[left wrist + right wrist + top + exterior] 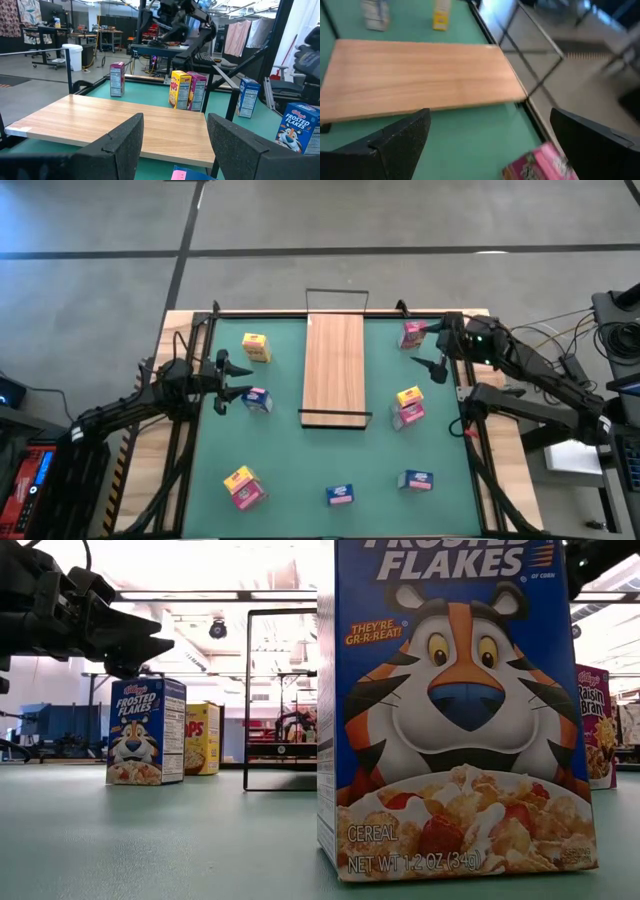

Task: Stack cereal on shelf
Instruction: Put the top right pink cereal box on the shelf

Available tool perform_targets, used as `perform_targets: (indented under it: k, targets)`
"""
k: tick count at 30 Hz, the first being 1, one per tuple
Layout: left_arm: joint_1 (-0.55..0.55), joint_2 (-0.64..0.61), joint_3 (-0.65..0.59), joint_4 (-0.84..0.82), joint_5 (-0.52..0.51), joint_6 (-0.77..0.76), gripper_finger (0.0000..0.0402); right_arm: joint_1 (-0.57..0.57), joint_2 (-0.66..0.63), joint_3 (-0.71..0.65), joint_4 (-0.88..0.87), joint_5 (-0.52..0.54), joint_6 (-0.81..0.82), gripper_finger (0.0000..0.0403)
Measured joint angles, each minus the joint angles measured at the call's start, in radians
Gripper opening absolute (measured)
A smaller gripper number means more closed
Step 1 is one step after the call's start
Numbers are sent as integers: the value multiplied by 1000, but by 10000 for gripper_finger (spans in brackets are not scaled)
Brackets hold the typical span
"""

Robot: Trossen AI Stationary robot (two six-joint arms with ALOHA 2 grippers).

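The shelf, a long light-wood board with black wire rails at its short ends, lies flat in the middle of the green table. Several small cereal boxes stand around it: yellow and blue on the left, pink and a yellow-pink pair on the right, and others along the near edge. My left gripper hovers open beside the left-hand blue box, facing the shelf. My right gripper is open above the far right corner, over the pink box, with nothing between its fingers.
A blue Frosted Flakes box stands close to the low camera and hides much of the table. More boxes stand at the near left and near right. A black frame borders the table's sides.
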Motion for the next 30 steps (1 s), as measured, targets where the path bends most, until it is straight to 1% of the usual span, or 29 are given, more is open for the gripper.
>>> perform_targets:
  k: [4, 8, 10, 12, 15, 16, 20, 21, 24, 28, 30]
  targets:
    - [0, 0, 0, 0, 0, 0, 204, -77, 28, 0, 1, 33, 129, 400]
    - [0, 0, 0, 0, 0, 0, 204, -131, 71, -2, 3, 114, 342, 400]
    - [0, 0, 0, 0, 0, 0, 204, -145, 103, -3, 3, 163, 458, 400]
    - [0, 0, 0, 0, 0, 0, 204, -149, 131, -4, 0, 184, 560, 400]
    - [0, 0, 0, 0, 0, 0, 204, -148, 171, -3, 1, 189, 591, 400]
    - [0, 0, 0, 0, 0, 0, 204, -148, 184, -3, 2, 214, 592, 400]
    - [0, 0, 0, 0, 0, 0, 204, -149, 221, -2, 3, 416, 617, 400]
    - [0, 0, 0, 0, 0, 0, 204, -149, 226, -2, 3, 446, 642, 400]
    - [0, 0, 0, 0, 0, 0, 204, -148, 226, 2, 7, 461, 726, 400]
    - [0, 0, 0, 0, 0, 0, 204, -148, 225, 3, 28, 469, 748, 400]
    - [0, 0, 0, 0, 0, 0, 204, -148, 220, 3, 25, 470, 799, 400]
